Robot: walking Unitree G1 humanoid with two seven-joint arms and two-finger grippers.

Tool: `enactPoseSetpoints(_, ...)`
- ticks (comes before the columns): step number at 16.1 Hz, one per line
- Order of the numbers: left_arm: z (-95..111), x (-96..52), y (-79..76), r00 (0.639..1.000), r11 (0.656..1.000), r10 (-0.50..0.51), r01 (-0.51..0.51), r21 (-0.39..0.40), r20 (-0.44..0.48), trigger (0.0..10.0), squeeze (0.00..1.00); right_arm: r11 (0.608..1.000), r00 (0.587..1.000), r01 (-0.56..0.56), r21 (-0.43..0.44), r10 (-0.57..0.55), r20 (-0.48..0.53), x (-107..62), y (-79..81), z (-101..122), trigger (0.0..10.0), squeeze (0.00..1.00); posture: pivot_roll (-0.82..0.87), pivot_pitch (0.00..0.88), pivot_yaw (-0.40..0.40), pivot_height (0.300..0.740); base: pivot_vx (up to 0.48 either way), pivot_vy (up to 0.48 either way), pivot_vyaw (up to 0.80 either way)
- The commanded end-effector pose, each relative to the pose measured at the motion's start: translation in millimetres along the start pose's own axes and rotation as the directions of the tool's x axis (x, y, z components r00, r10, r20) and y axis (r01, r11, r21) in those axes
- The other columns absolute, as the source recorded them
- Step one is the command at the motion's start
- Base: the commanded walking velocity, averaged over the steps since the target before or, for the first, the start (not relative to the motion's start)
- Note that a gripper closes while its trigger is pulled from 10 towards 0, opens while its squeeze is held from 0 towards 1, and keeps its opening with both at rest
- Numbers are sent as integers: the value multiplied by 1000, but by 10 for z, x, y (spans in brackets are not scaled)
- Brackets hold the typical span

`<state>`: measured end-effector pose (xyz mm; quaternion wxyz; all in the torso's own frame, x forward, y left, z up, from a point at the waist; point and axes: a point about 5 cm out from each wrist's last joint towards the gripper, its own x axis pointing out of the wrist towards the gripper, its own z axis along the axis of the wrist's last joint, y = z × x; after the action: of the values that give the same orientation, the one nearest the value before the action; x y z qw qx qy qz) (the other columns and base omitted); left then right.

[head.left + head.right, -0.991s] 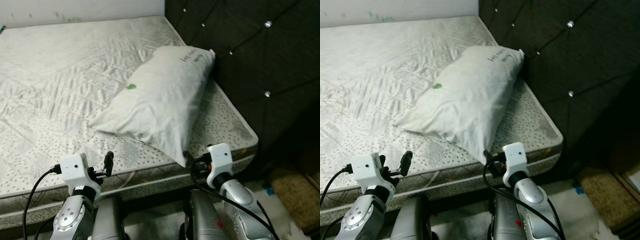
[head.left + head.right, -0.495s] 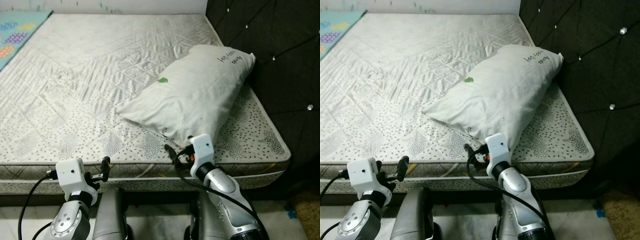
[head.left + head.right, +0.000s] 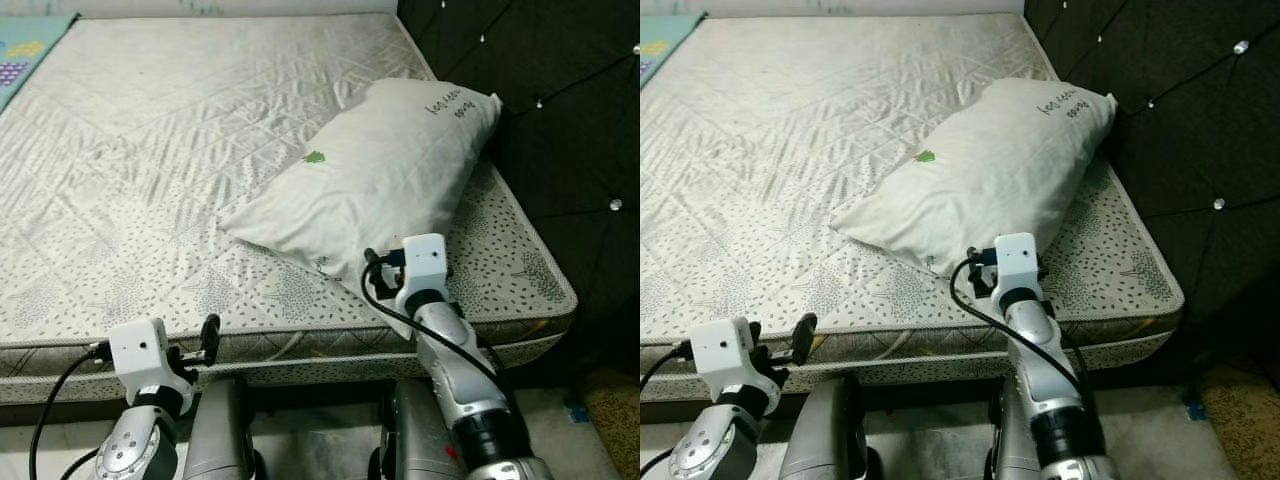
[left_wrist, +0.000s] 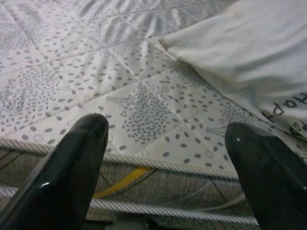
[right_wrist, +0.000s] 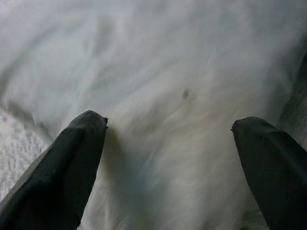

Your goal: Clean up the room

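My left gripper (image 4: 165, 139) sits spread wide, low at the mattress (image 3: 150, 180) edge. The white pillow (image 3: 380, 170) lies on the mattress's right side beside the dark headboard (image 3: 560, 110); my right gripper (image 5: 168, 129), fingers wide apart, is right up against its near end.

Bedroom: bare mattress (image 3: 180, 150), pillow (image 3: 380, 175), tufted headboard (image 3: 560, 110).

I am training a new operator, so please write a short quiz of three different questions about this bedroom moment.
1. True or false: the pillow lies on the floor.
2. Which pincer is raised at the pillow's near end? A) left B) right
3. Fill in: both pincers have their fingers ____.

Key
1. False; it lies on the mattress, beside the dark headboard.
2. B; the right pincer. The left pincer is low, at the mattress edge.
3. open
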<state>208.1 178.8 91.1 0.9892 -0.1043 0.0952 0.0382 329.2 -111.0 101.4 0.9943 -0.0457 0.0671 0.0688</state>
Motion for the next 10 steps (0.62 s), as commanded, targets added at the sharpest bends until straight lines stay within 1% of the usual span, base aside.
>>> enactPoseSetpoints(1,21,-41,29,1000,1000,19,-19,11,-1,10000,0,1000,998,-25,-11,24,-58,22,70,-83,10000,0,40,167,2,561,0,0,0)
enactPoseSetpoints(3,25,-70,39,1000,1000,26,-26,12,-4,10000,0,997,991,-65,-32,60,-123,37,151,-179,10000,0,47,174,-1,561,0,0,0)
enactPoseSetpoints(5,19,-108,46,999,999,32,-32,13,-12,10000,0,997,981,-62,-51,52,-189,33,155,-306,10000,0,54,180,-2,561,0,0,0)
enactPoseSetpoints(7,19,-116,51,999,999,33,-32,14,-17,10000,0,998,976,-56,-41,46,-213,37,160,-356,10000,0,56,182,-1,561,0,0,0)
enactPoseSetpoints(8,22,-112,49,999,999,31,-30,16,-19,10000,0,997,975,-40,-64,25,-223,42,145,-377,10000,0,60,179,1,561,0,0,0)
enactPoseSetpoints(10,33,-99,55,999,999,29,-29,19,-19,10000,0,997,973,-39,-60,24,-230,58,167,-396,10000,0,65,176,6,561,0,0,0)
